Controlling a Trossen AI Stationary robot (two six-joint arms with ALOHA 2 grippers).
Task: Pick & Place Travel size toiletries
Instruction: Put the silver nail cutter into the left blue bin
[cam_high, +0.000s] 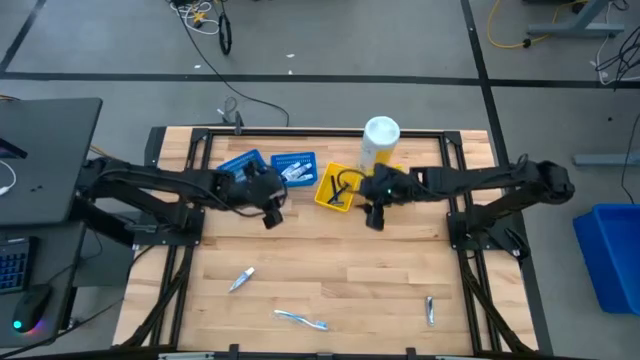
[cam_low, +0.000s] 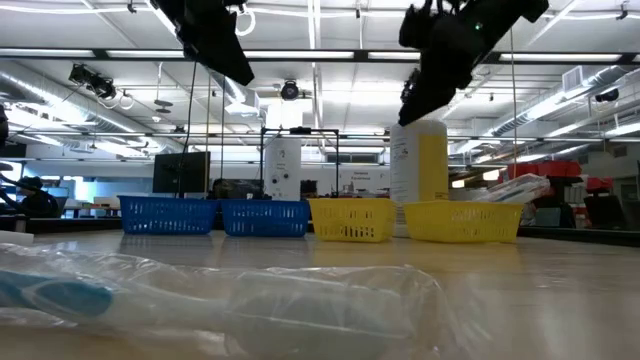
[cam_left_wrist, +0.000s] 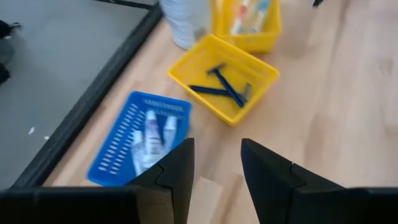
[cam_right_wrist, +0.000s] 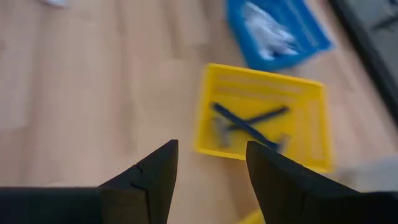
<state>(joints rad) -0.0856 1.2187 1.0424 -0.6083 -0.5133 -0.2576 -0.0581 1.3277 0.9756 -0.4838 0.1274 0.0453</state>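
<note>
Both grippers hang open and empty above the table's middle. My left gripper (cam_high: 272, 213) (cam_left_wrist: 216, 171) is near a blue tray of white tubes (cam_left_wrist: 148, 142). My right gripper (cam_high: 375, 216) (cam_right_wrist: 208, 165) is near a yellow tray holding two dark blue razors (cam_right_wrist: 249, 126) (cam_left_wrist: 222, 91). On the near half of the table lie three loose toiletries: a small silvery tube (cam_high: 241, 279), a pale wrapped toothbrush (cam_high: 300, 320) (cam_low: 200, 300) and another small silvery item (cam_high: 430, 310).
Two blue trays (cam_high: 240, 165) (cam_high: 295, 168) and a yellow tray (cam_high: 338, 188) stand in a row along the far side. A tall yellow bottle with a white cap (cam_high: 380, 140) stands beside them. Another yellow tray with toothbrushes (cam_left_wrist: 249, 22) sits by the bottle. Bare wood separates trays and loose items.
</note>
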